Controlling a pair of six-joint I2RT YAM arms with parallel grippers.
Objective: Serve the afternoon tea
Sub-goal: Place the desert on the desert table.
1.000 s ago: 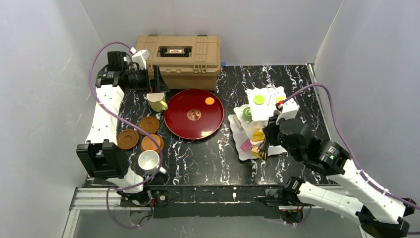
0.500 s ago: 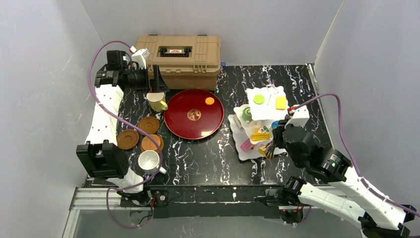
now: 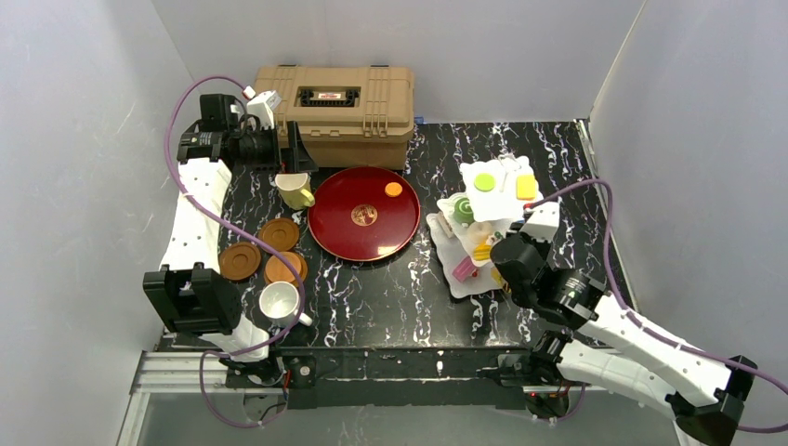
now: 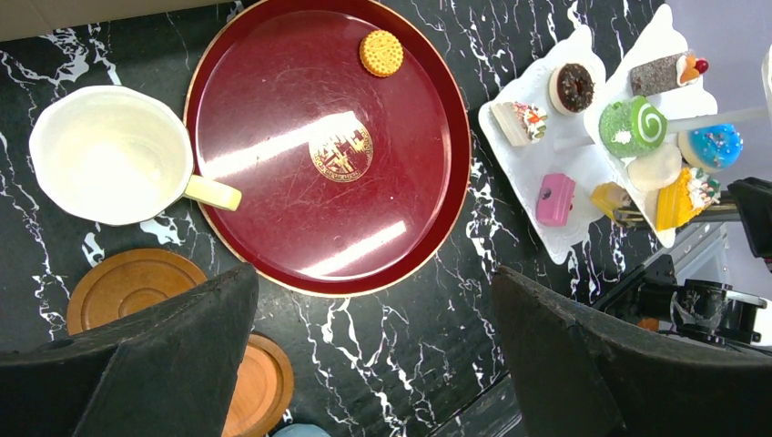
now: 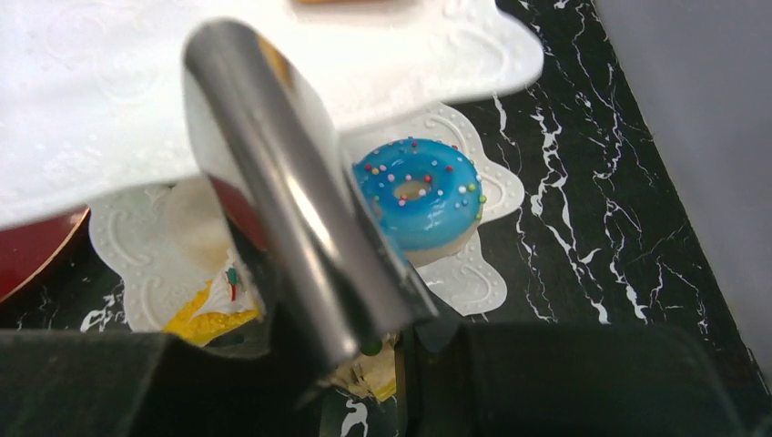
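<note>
**Blue doughnut lies just right of the tong blade**

Top view: my right gripper (image 3: 506, 263) is tucked against the lower right edge of the white three-tier stand (image 3: 502, 175), right of centre. My left gripper (image 3: 293, 153) hangs far off at upper left, by the tan case (image 3: 334, 102). The right arm is plainly the nearer one.

Left wrist view: the left fingers (image 4: 182, 364) stand spread wide with nothing between them, above the dark-red tray (image 4: 273, 228). The stand is at the right edge of the frame, and the blue doughnut (image 4: 716, 146) sits on the side of it away from this arm.

Right wrist view: the right gripper is pinched on metal tongs (image 5: 282, 209), whose blade runs from bottom centre to upper left. The doughnut lies flat on a lower tier, just right of the blade and a little beyond it, clear of the tier above. If the doughnut is my target, I judge a small swing rightward is needed. Being round, it offers no preferred axis.
</note>
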